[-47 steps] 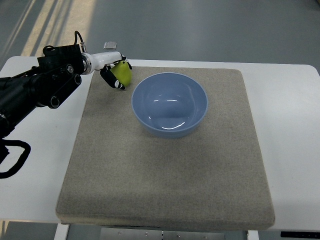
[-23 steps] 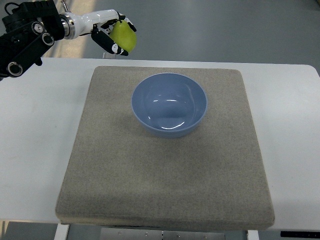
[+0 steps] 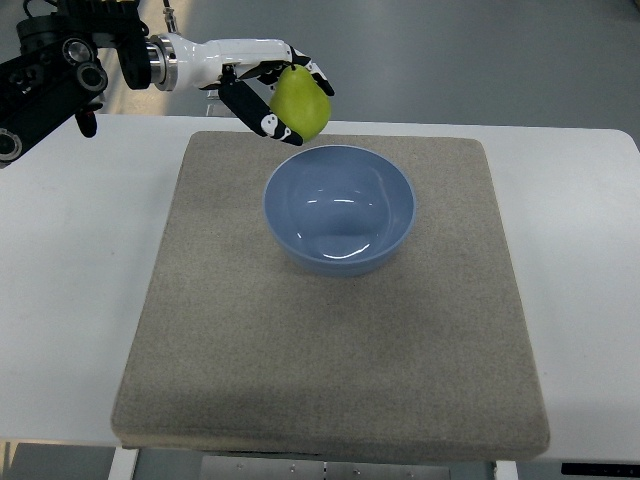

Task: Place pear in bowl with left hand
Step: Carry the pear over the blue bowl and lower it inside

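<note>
Top view: left hand [image 3: 272, 92] fingers clamp the pear [image 3: 300, 103], partly hiding it, beside bowl [image 3: 339, 209]

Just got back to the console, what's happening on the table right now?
The left robot hand is gripping a green pear in the air, just beyond the far-left rim of the blue bowl. The bowl sits empty on the grey mat, so the pear has not been placed yet. The right arm is out of view.

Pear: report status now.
Left hand shut on pear, held above bowl's far-left rim. Right arm out of view. Bowl empty, nothing in the way.
</note>
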Tool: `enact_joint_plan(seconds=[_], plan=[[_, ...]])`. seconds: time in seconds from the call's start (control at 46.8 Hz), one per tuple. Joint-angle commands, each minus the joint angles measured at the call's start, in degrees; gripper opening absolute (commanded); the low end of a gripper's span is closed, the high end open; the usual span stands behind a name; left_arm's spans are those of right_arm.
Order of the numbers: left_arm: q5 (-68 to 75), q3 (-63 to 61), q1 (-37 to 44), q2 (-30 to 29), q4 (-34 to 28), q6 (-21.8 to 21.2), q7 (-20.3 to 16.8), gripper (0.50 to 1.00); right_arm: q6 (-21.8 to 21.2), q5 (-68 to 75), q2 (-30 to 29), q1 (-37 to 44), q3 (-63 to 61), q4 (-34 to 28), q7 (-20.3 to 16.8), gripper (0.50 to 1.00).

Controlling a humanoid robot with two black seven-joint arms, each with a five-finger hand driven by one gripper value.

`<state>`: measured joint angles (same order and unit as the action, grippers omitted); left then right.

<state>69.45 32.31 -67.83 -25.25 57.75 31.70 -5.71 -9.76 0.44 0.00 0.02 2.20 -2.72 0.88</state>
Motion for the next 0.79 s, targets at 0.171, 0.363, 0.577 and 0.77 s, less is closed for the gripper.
enact_joint_plan(seconds=[0.171,0.363,0.577,0.77], plan=[[1.39,-0.93,2.88,6.26,-0.27,-0.06,0.0,0.5,0.0,0.0,0.0,0.07,0.0,0.0,0.0,0.926],[2.45,-1.11,3.85,7.84,-1.24,0.03,0.08,0.546,0.0,0.0,0.0,0.07,0.0,0.0,0.0,0.926],[4.47,-1.81,4.02,8.55,-1.41,0.12,0.08,0.825,0.0,0.0,0.0,0.07,0.0,0.0,0.0,0.926],[3.77,-2.6,4.29,8.73,-1.32,1.34,0.17,0.981,0.0,0.0,0.0,-0.02,0.0,0.0,0.0,0.926]])
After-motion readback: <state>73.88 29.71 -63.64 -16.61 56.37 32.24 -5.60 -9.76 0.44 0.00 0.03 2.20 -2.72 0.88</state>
